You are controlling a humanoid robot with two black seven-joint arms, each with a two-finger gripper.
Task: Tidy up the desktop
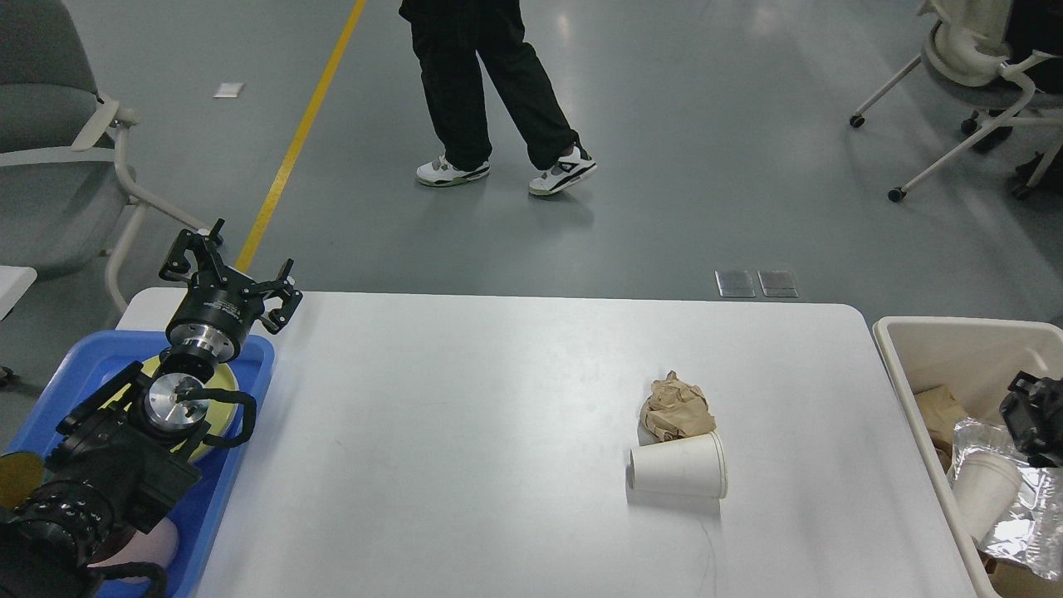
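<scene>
The white desktop [498, 399] fills the middle of the head view. A white paper cup [679, 467] lies on its side right of centre, touching a crumpled ball of brown paper [677, 407] just behind it. My left gripper [228, 270] is open and empty, held above the desktop's far left corner. My right gripper [1030, 407] shows only as a dark part at the right edge, over the beige bin [905, 365]. I cannot tell its fingers apart. A second white cup [984, 490] lies in the bin just below it.
A blue tray [257, 353] at the left edge holds a yellow plate [217, 384] under my left arm. The bin also holds brown paper [938, 407] and crumpled foil [1034, 523]. A person [482, 83] walks beyond the table. Chairs stand at the far left and far right.
</scene>
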